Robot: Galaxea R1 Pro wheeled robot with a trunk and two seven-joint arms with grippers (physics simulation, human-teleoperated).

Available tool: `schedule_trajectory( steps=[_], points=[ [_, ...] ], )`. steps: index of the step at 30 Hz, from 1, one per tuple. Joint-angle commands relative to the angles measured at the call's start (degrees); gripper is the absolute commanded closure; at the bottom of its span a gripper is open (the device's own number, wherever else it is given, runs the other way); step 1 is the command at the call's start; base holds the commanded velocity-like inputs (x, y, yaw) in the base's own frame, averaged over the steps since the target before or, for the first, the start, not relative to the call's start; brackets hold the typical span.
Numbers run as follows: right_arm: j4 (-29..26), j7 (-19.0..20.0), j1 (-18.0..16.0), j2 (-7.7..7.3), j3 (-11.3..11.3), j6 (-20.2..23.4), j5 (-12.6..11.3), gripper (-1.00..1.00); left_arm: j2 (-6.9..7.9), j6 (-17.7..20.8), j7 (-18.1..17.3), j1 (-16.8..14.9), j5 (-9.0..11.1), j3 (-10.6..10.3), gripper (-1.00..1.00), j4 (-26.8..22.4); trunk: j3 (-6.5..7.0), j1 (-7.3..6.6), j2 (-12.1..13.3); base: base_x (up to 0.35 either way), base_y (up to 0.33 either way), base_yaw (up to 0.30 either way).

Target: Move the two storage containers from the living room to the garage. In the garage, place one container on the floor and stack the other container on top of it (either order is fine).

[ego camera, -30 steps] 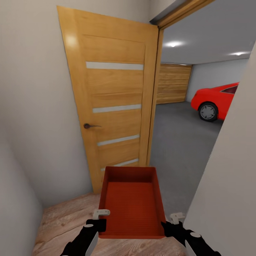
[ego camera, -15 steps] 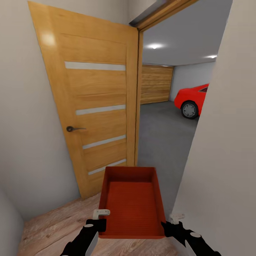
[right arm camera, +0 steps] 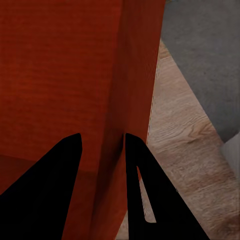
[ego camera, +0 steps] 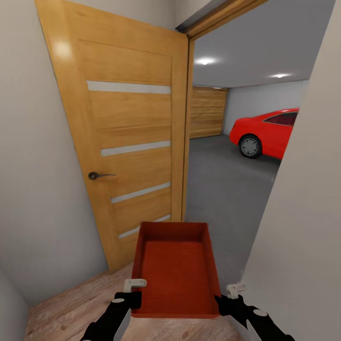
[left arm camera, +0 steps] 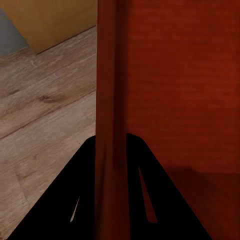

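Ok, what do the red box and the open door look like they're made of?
The storage container looks like matte orange-red plastic: thin plain walls, finely ribbed bottom, though that is a guess. The door looks like varnished light wood: visible grain, a soft glare, pale horizontal inlay strips.

Your way ahead is the open doorway, and it is narrow. On the left the wooden door (ego camera: 128, 137) stands swung open against the wall, its handle (ego camera: 97, 175) sticking out toward you. On the right a pale wall (ego camera: 303, 227) edges in close beside the orange-red container (ego camera: 175, 270) you carry. Beyond the doorway the grey concrete floor (ego camera: 222, 189) lies open, with a red car (ego camera: 265, 132) parked well back on the right.
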Motion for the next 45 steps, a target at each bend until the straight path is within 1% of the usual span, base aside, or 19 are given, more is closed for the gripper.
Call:
schedule_trajectory(
  steps=[1,24,30,34,45],
  points=[
    [-0.09,0.06,0.03,-0.06,0.51,0.19,-0.19,1.00,-0.07,0.40,0.14,-0.08,-0.81,3.20,1.00,-2.24,-0.11,0.04,-0.10,0.166,0.230,0.000],
    [-0.09,0.06,0.03,-0.06,0.50,0.19,-0.19,1.00,-0.07,0.38,0.14,-0.08,-0.81,3.21,1.00,-2.24,-0.11,0.04,-0.10,0.166,0.230,0.000],
    [-0.09,0.06,0.03,-0.06,0.51,0.19,-0.19,1.00,-0.08,0.38,0.14,-0.08,-0.81,3.20,1.00,-2.25,-0.11,0.04,-0.10,0.052,0.066,-0.004],
    [-0.09,0.06,0.03,-0.06,0.51,0.19,-0.19,1.00,-0.12,0.38,0.14,-0.08,-0.81,3.23,1.00,-2.24,-0.11,0.04,-0.10,0.004,0.005,-0.172],
    [-0.09,0.06,0.03,-0.06,0.51,0.19,-0.19,1.00,-0.16,0.37,0.14,-0.08,-0.81,3.21,1.00,-2.24,-0.11,0.04,-0.10,0.000,0.000,-0.266]
  ],
)
